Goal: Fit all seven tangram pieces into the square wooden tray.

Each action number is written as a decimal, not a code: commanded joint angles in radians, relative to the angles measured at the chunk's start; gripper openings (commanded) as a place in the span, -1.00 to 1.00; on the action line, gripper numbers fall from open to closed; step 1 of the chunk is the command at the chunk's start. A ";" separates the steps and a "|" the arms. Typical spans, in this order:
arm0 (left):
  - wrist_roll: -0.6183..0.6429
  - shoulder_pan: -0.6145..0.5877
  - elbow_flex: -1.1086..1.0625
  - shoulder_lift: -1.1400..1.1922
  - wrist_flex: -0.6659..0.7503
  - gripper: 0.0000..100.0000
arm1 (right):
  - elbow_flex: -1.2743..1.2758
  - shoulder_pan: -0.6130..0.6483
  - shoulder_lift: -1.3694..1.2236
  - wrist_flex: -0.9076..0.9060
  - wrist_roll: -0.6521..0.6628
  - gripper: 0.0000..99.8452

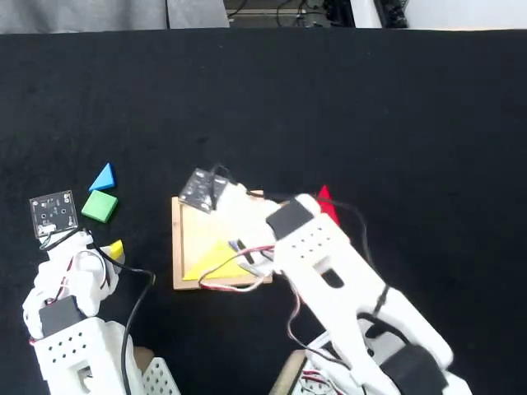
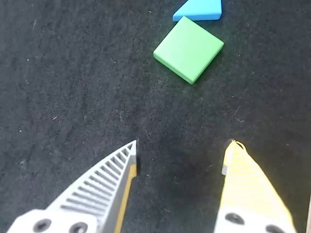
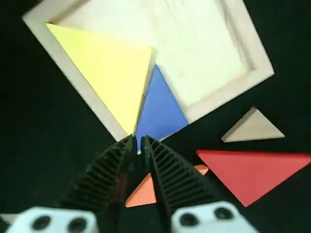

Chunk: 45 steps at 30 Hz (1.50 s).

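Observation:
The square wooden tray holds a large yellow triangle along one side. A dark blue triangle lies next to it, partly over the tray's rim. My right gripper is shut, its tips at that triangle's near corner. An orange piece, a red triangle and a pale wooden triangle lie outside the tray. My left gripper stands open over bare cloth, short of a green square and a light blue triangle.
From above, the right arm reaches across the tray, covering its right part. The red triangle pokes out past it. The green square and light blue triangle sit left of the tray, on the black cloth.

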State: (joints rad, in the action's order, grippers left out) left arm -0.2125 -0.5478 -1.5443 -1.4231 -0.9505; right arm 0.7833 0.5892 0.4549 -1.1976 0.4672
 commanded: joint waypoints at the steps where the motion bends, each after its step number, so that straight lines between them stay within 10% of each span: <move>1: -0.006 0.001 0.004 -0.008 0.011 -0.44 | 0.074 -0.028 0.036 0.055 0.002 -0.94; 19: -0.006 -0.002 0.004 -0.008 0.009 -0.44 | -0.133 -0.035 -0.358 0.035 -0.055 -0.98; 38: -0.008 -0.001 -0.002 -0.009 0.009 -0.44 | -0.208 -0.127 -0.223 -0.158 -0.012 -0.98; 45: -0.008 -0.001 -0.002 -0.009 0.009 -0.44 | -0.125 -0.123 -0.240 -0.107 -0.020 -0.67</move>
State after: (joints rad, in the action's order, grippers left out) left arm -0.2125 -0.5478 -1.5443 -1.4231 -0.9505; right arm 0.6437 0.4741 0.2064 -1.3495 0.4488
